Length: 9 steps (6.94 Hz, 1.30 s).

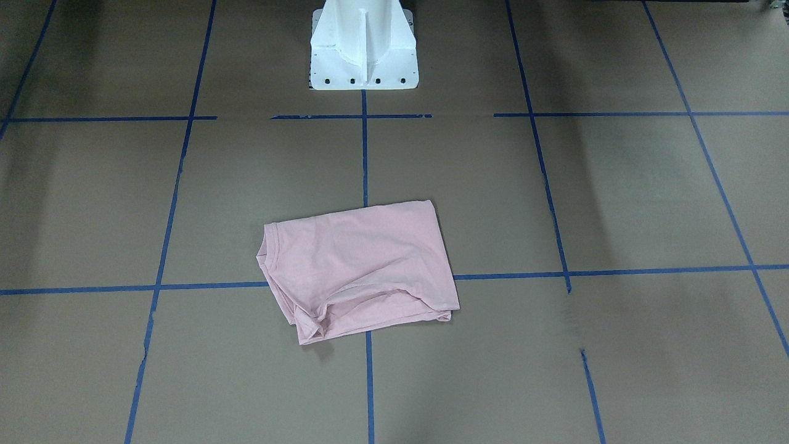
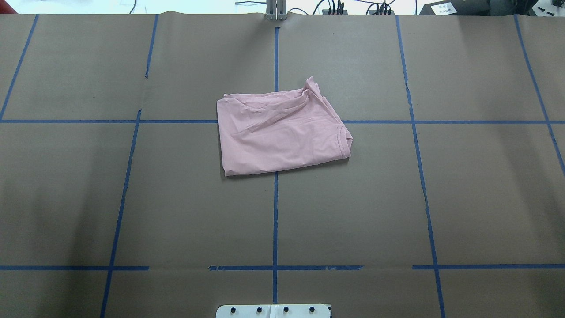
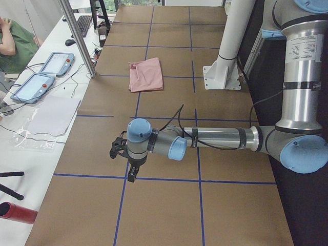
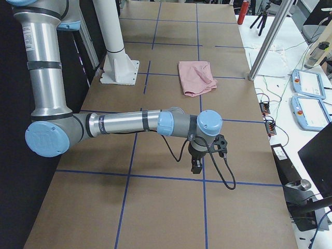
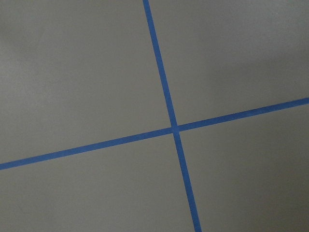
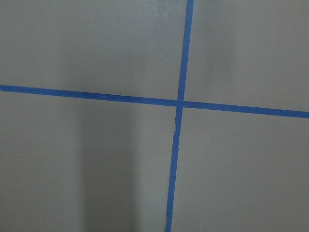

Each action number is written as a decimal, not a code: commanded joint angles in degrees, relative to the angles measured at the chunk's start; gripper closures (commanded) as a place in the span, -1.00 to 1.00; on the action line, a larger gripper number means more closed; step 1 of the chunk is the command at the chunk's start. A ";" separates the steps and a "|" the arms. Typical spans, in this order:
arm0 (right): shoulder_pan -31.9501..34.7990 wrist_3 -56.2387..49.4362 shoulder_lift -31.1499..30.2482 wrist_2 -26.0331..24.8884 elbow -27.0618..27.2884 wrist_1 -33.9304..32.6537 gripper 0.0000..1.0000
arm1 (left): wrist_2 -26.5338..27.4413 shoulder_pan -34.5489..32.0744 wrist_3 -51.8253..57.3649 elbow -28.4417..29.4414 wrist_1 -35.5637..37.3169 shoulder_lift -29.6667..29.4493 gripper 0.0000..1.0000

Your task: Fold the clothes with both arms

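Grippers first, nearest the side cameras: the left gripper [image 3: 131, 173] hangs low over the brown-papered table [image 2: 132, 198] out toward its left end. The right gripper [image 4: 195, 166] hangs likewise toward the right end. Each points down at a crossing of blue tape lines [image 5: 175, 128].

Both show only in the side views, and the wrist cameras catch no fingers, so I cannot tell whether either is released or clenched.

Well apart from both, around the table's middle and a little toward its far edge, lies the pink T-shirt [image 2: 282, 134]. It is folded to a compact rectangle, plain side up. Its long axis runs roughly along the table's length, slightly skewed, with the collar end toward the robot's right. It straddles the centre tape line, so neither arm looks clearly nearer — any further fold would, I judge, need both to travel inward.

No print or lettering shows on the shirt. A white label [image 3: 301, 48] on the left arm [image 3: 220, 138] and a paper label [image 2: 442, 7] on a dark box [image 2: 472, 6] beyond the far edge are too small to read.
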 commanded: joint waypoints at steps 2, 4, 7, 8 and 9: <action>-1.38 8.61 -4.69 -1.89 -0.88 11.51 -1.00 | 1.35 0.84 -0.17 -0.06 3.16 -1.84 -1.00; -1.38 8.17 -4.87 -2.08 -1.50 11.42 -1.00 | 1.53 0.84 -0.17 0.37 3.25 -1.50 -1.00; -1.38 9.05 -4.69 -0.68 -0.97 10.81 -1.00 | 0.74 0.76 0.35 -0.41 10.96 -1.49 -1.00; -1.29 8.96 -4.69 -0.59 -0.97 10.81 -1.00 | 0.82 0.76 0.35 -0.15 10.99 -1.41 -1.00; -1.20 8.96 -4.69 -0.50 -0.97 10.81 -1.00 | 0.74 0.76 0.35 -0.06 10.90 -1.41 -1.00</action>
